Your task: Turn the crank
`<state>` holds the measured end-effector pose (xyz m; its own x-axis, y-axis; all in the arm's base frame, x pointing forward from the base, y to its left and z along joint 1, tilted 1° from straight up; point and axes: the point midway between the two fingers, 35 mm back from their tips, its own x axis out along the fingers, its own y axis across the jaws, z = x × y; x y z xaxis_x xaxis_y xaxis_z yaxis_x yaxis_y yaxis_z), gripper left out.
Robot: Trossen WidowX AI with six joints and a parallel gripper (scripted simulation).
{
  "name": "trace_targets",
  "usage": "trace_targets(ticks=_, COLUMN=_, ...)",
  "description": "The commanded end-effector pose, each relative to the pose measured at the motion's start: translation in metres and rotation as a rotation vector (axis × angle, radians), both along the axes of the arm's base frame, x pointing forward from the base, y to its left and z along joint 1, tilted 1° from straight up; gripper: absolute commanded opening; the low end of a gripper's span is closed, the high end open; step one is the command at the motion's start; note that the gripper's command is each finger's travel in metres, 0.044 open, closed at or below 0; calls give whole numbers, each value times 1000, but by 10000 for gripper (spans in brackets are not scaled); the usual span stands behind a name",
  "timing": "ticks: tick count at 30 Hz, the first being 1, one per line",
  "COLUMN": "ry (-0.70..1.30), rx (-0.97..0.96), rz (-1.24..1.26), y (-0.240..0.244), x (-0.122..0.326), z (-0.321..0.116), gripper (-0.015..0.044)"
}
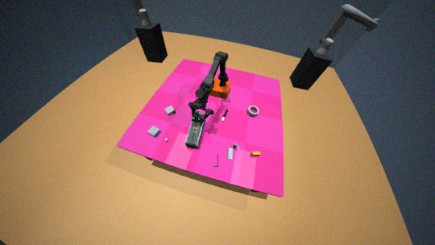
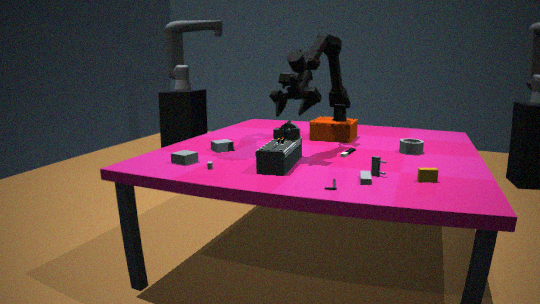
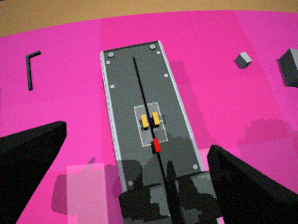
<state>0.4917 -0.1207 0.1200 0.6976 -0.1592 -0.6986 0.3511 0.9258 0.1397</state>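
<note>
The grey machine is a long box with a dark slot along its top. In the wrist view the slide's red pointer stands in the slot, below the two brass marks and not level with them. The crank housing is at the machine's end nearer the arm's base. It is dark and partly in shadow in the wrist view, where the crank handle cannot be told clearly. My gripper is open and empty, above the housing, its fingers wide apart.
An orange base carries the arm. Grey blocks and a small cube lie on one side. A hex key, yellow block and ring lie on the other.
</note>
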Motion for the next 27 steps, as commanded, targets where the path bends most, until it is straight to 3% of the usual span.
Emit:
trace_targets(ticks=1, ry=13, rx=7, rz=-8, y=1, x=-2, z=-19, gripper=440)
trace_targets(ticks=19, ry=13, rx=7, rz=-8, y=1, x=-2, z=-18, gripper=440)
trace_targets(ticks=27, ry=15, rx=5, rz=-1, y=1, x=-4, z=33, gripper=440)
